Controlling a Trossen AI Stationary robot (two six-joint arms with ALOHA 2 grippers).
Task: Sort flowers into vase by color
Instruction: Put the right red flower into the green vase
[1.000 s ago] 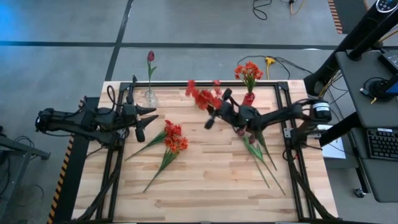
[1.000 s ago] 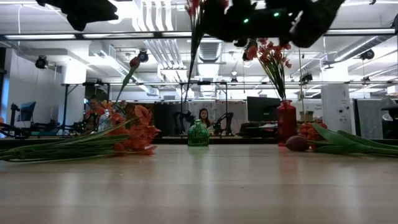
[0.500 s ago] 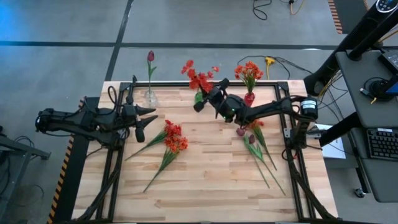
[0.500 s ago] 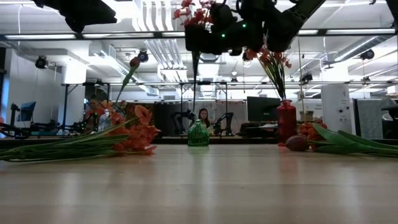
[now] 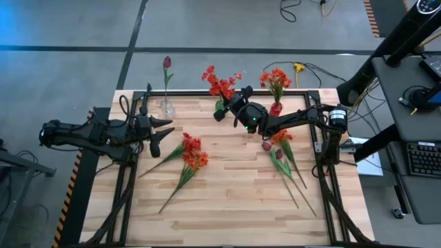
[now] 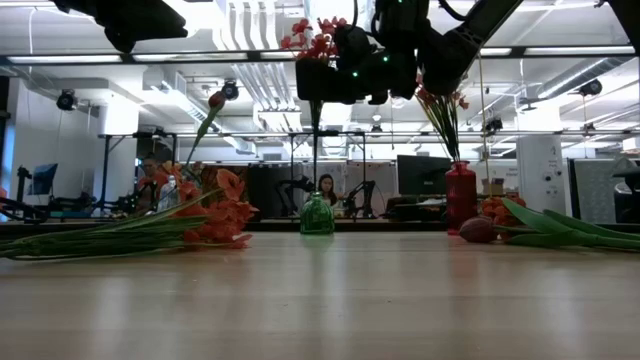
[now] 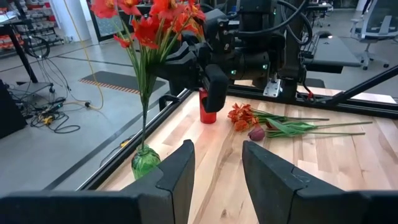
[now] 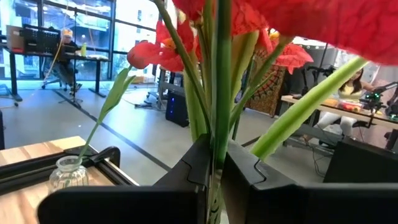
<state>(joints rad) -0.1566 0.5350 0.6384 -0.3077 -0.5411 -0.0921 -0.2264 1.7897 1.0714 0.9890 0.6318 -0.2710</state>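
Across a wooden table (image 5: 227,200) in an open lab, the right gripper (image 5: 229,110) hangs at the far edge with its fingers pinched tight on the stems of a red bunch (image 5: 219,84), the stem ends reaching down to the green vase (image 6: 317,215). The left gripper (image 5: 162,133) waits near the clear vase (image 5: 167,108), fingers partly apart and empty, while orange flowers (image 5: 192,153) and tulips (image 5: 275,153) lie loose on the table. These look light and top-heavy, with thin whippy stems, so a hold low on the stems probably steers the ends best.
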